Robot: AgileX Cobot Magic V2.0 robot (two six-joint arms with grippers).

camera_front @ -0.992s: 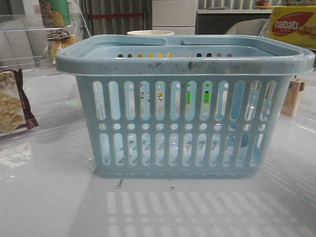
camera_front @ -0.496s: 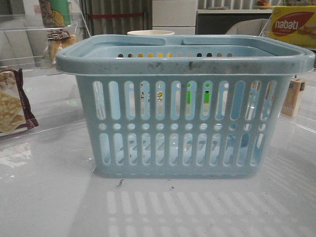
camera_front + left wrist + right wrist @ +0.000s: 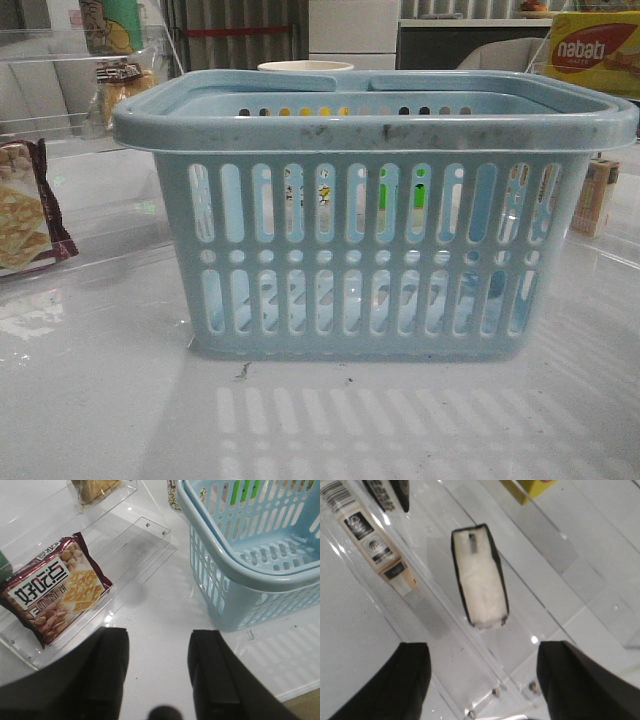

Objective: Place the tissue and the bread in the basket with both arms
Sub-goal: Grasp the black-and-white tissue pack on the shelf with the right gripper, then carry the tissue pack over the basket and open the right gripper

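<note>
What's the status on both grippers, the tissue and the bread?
Both grippers open, empty. Tissue lying below the right one. Bread on shelf, basket unfilled. Nothing blocking.

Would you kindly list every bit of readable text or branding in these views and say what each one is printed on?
"nabati": on the yellow box at the far right in the front view.
"好吃点": large Chinese characters on the maroon-edged cracker packet; the smaller line below them is too small to read.
Beige carton: barcode, round logos and fine print, all too blurred to read.
The basket and the tissue show no legible text.
</note>
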